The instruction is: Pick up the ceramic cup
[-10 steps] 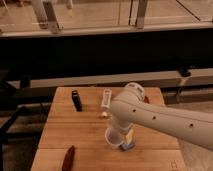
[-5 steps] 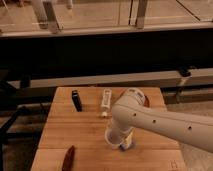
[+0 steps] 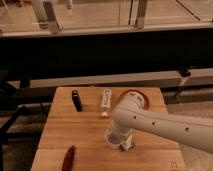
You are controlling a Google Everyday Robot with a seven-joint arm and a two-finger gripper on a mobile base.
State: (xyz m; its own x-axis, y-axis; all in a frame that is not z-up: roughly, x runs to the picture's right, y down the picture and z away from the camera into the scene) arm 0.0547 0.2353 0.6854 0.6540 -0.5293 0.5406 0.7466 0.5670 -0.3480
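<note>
The ceramic cup [image 3: 113, 138] is a small pale cylinder standing near the front middle of the wooden table [image 3: 85, 130]. My white arm reaches in from the right and bends down over it. The gripper [image 3: 121, 142] hangs at the arm's end, right at the cup and open, with the cup's right side hidden behind the wrist. Whether the fingers touch the cup does not show.
An orange-red bowl [image 3: 142, 98] sits at the back right, partly behind my arm. A white tube [image 3: 106, 100] and a black bar [image 3: 76, 100] lie at the back. A dark red object [image 3: 69, 156] lies at the front left edge. A dark rail runs behind the table.
The arm has sunk a little lower over the cup. The cup and the other objects have stayed in place.
</note>
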